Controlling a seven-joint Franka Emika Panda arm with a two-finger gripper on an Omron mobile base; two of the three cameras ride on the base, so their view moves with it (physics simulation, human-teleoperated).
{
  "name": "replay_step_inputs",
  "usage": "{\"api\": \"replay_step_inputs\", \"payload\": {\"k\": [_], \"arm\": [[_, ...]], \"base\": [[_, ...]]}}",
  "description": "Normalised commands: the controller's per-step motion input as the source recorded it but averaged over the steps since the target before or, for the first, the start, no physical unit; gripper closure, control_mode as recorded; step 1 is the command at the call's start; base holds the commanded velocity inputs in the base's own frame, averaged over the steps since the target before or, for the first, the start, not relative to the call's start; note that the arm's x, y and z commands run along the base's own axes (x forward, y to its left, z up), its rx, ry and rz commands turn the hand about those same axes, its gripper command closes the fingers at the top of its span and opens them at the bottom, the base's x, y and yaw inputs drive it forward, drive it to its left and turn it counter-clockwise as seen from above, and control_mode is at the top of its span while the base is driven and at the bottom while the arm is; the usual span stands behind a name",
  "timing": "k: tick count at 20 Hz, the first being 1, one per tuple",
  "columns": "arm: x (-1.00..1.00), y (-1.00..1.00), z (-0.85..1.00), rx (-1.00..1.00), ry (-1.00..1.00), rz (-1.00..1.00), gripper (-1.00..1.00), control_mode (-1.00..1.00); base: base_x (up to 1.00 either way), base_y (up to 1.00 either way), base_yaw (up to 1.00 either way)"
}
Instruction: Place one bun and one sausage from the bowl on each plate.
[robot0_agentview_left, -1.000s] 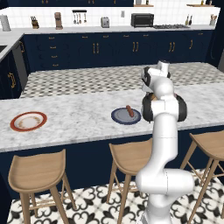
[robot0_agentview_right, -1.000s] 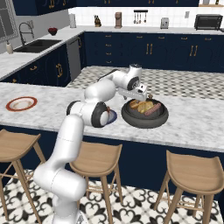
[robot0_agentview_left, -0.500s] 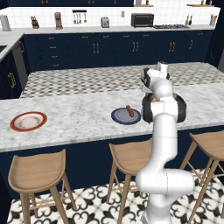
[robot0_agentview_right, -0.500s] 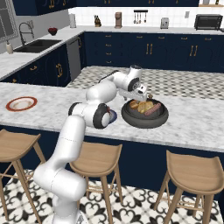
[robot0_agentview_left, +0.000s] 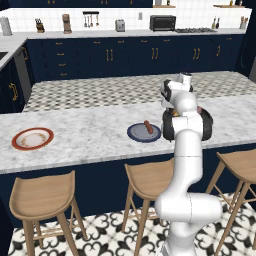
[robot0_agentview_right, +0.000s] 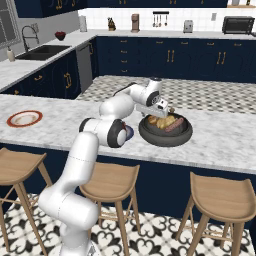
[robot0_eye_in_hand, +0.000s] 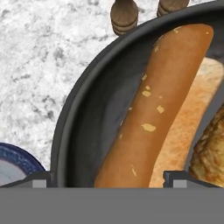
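1. You get even, bright, rendered light in both base views, with no strong source that you can place.
2. No shadow shows around the bowl (robot0_agentview_right: 165, 131) on the counter (robot0_agentview_right: 220, 142), and the stools (robot0_agentview_left: 42, 199) throw no visible shadows on the floor.
3. The base views are slightly soft, so you cannot read small details on the far wall.
4. No glare shows on the arm (robot0_agentview_left: 186, 150).
5. In the hand view the bun (robot0_eye_in_hand: 157, 109) is sharp, evenly lit, with a shaded bowl wall beside it.
6. You see no edge distortion.
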Motion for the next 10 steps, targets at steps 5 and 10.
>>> {"api": "replay_step_inputs", "payload": {"k": [5, 10], "arm": [[0.0, 0.0, -0.21, 0.0, 0.0, 0.0, -1.0, -1.0], [0.03, 0.0, 0.0, 0.0, 0.0, -0.01, -1.0, -1.0]], "base": [[0.0, 0.0, 0.0], [0.0, 0.0, 0.0]]}}
